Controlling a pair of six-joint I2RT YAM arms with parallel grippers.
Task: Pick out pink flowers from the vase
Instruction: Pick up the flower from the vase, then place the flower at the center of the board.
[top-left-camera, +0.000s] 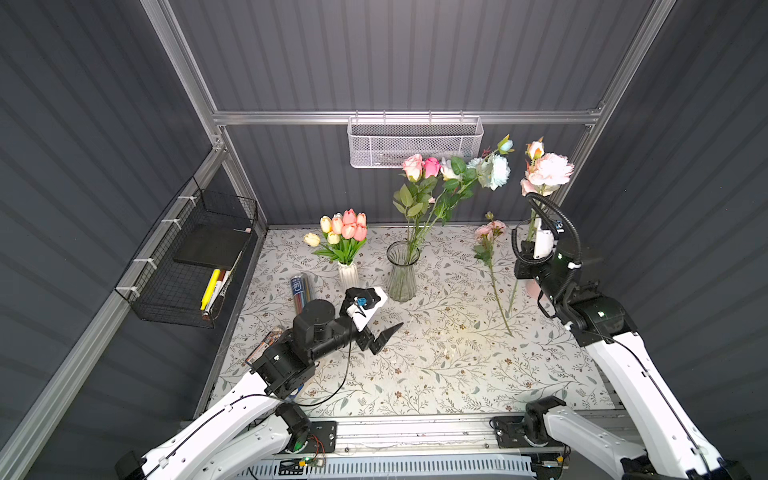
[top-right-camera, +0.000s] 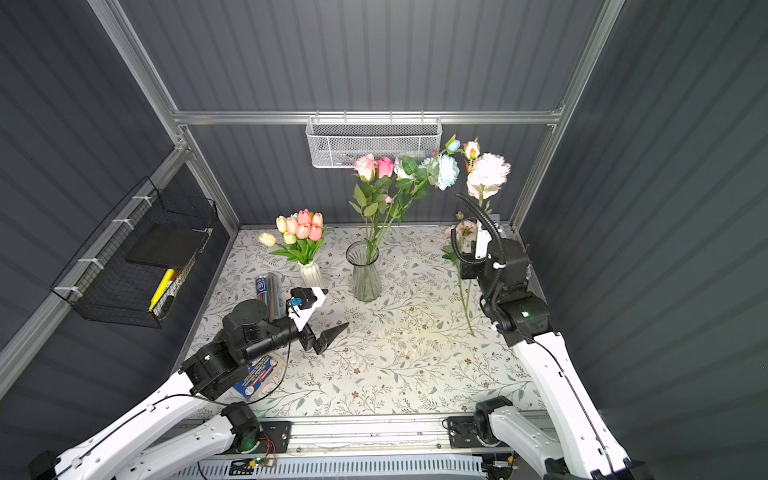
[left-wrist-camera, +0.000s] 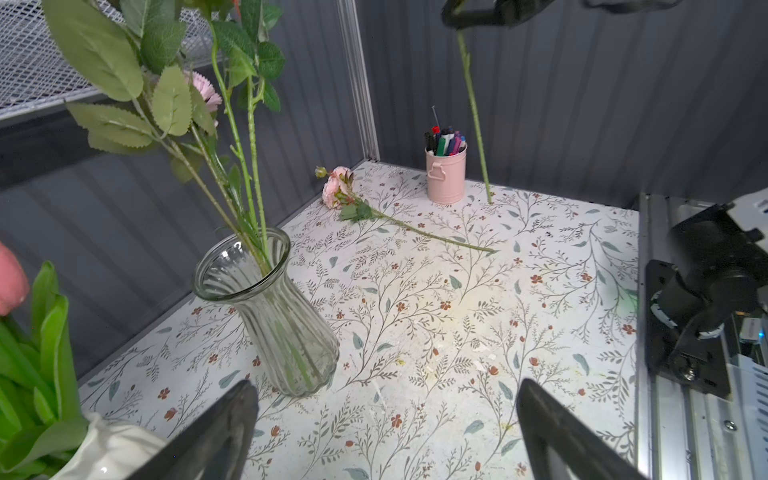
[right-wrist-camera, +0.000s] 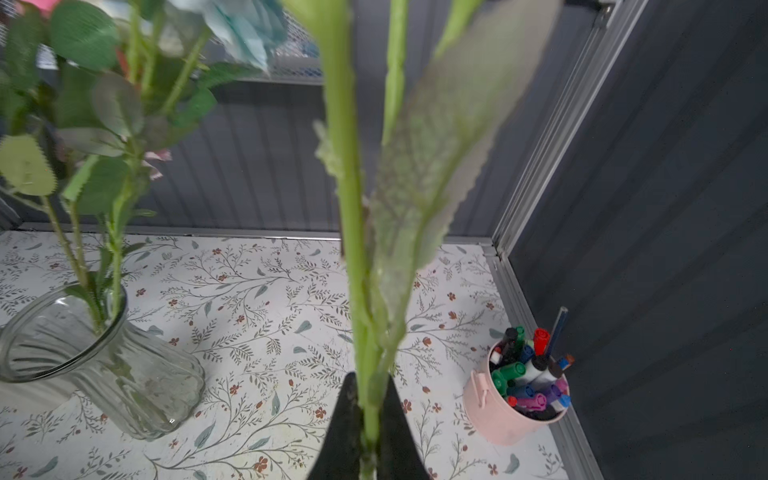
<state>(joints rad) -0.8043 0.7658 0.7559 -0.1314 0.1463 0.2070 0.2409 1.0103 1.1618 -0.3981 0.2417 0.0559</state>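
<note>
The right gripper (right-wrist-camera: 368, 415) is pinched on the green stem of a pink peony (top-left-camera: 550, 170), held upright near the back right corner, close to the wall. The left gripper (top-left-camera: 380, 328) gapes wide over the bare floral table (top-left-camera: 436, 374), just in front of the glass vase (top-left-camera: 402, 270) holding two pink roses (top-left-camera: 413, 166). A pink spray (top-left-camera: 490, 230) lies flat between the vase and the peony stem. The wrist views show a pink pen bucket (right-wrist-camera: 511, 415) in that corner — from above, the right arm covers nearly all of it.

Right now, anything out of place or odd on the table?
One pink flower lies flat on the mat, right of the glass vase, apart from it. A clear tube lies on its side beside the white vase. The right gripper grips the stem of a pink peony.
</note>
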